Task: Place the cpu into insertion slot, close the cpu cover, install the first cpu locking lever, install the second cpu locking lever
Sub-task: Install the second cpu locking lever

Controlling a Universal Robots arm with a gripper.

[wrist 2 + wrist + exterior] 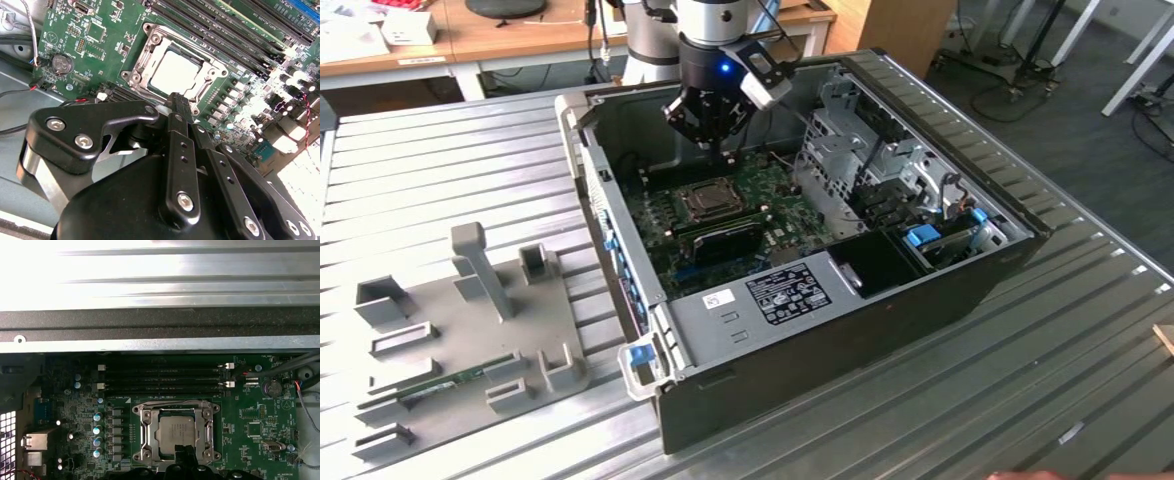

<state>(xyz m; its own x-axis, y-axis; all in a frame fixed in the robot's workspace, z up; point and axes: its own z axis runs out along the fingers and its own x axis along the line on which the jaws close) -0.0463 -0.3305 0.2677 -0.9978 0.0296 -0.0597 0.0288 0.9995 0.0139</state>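
Jaws pressed together, empty, gripper hovering just above the insertion slot; cpu sits inside it, cpu cover down, within the open computer case.

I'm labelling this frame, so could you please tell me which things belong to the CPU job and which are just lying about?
Job:
cpu, in its slot
insertion slot
cpu cover, down around the cpu
gripper, hanging close beside the slot

Lying about:
memory slots
coin battery
grey fixture tray outside the case
blue drive latch
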